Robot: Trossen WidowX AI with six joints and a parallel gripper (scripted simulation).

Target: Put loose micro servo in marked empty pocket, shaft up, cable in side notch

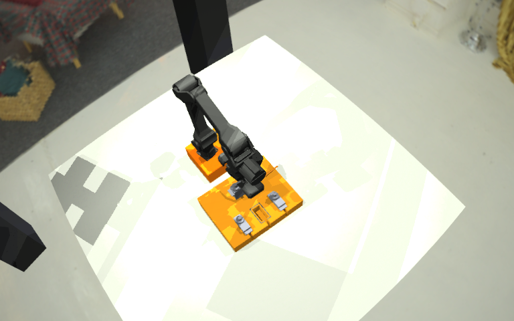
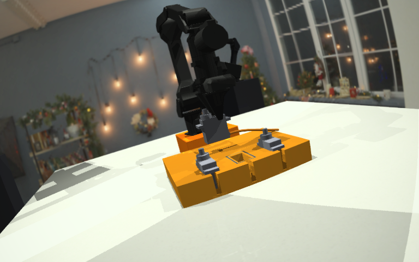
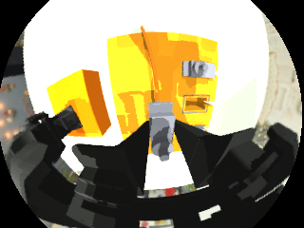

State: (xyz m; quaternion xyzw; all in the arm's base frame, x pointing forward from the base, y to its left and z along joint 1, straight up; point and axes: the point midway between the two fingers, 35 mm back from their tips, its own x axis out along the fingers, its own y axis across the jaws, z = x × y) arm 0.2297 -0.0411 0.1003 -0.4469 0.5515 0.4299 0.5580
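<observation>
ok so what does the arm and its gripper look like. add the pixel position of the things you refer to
The arm (image 1: pixel 218 115) (image 2: pixel 177 54) is matte black to dark grey, with chunky angular links and rounded joint housings. The gripper (image 1: pixel 239 189) (image 2: pixel 215 118) (image 3: pixel 161 123) is black too, with wedge-shaped fingers narrowing toward the tips. No sleeve or readable marking shows.

Looks like smooth grey plastic on the servo (image 1: pixel 235 190) (image 2: pixel 215 131) (image 3: pixel 161 123) in the gripper (image 1: pixel 238 188) (image 2: pixel 217 118) (image 3: pixel 161 123), matt orange plastic on the deck (image 1: pixel 219 208) (image 2: pixel 235 179) (image 3: pixel 127 64) beneath.
</observation>
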